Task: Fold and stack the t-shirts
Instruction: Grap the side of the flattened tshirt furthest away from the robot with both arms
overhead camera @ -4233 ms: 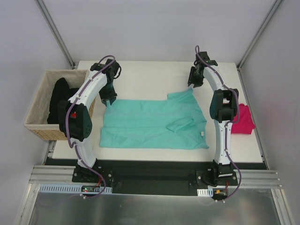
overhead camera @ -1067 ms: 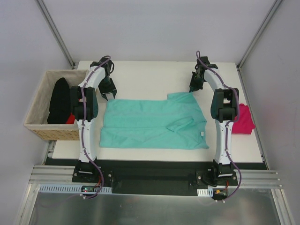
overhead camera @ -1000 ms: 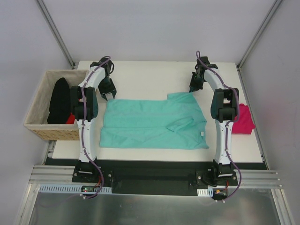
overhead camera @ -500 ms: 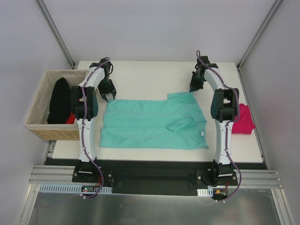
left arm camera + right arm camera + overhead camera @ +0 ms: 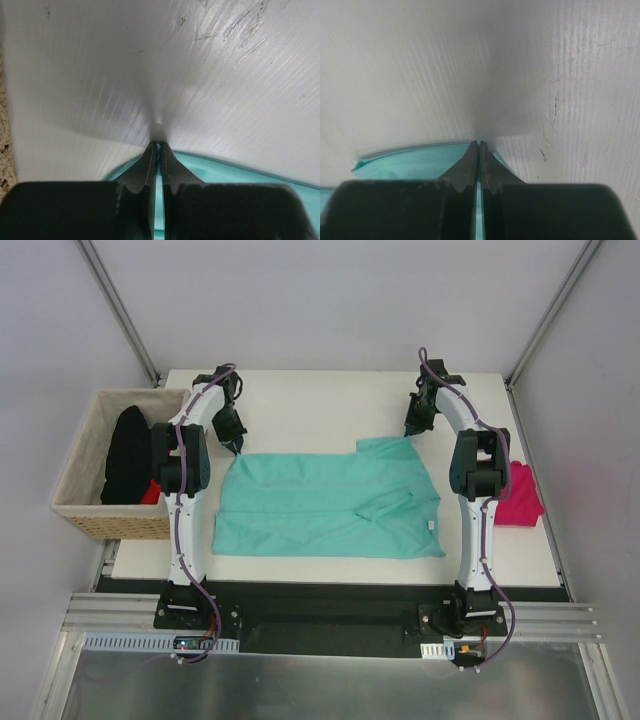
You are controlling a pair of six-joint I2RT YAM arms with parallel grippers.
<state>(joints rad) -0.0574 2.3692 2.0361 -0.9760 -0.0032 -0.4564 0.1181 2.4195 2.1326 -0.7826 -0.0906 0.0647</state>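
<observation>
Teal t-shirt lay flat mid-table, long axis running 9 to 3 o'clock; collar direction could not be told. Left gripper was pinched together on its far 9 o'clock corner, right gripper likewise on the far 3 o'clock corner. Bare table lay beyond toward 12; the shirt's near hem sat close to the 6 o'clock edge. Pink t-shirt was bunched at the 3 o'clock edge. The basket at 9 o'clock held black cloth.

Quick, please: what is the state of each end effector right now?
Left end effector: closed, pinching the far left edge of the teal t-shirt.
Right end effector: closed, pinching the far right corner of the same shirt.
</observation>
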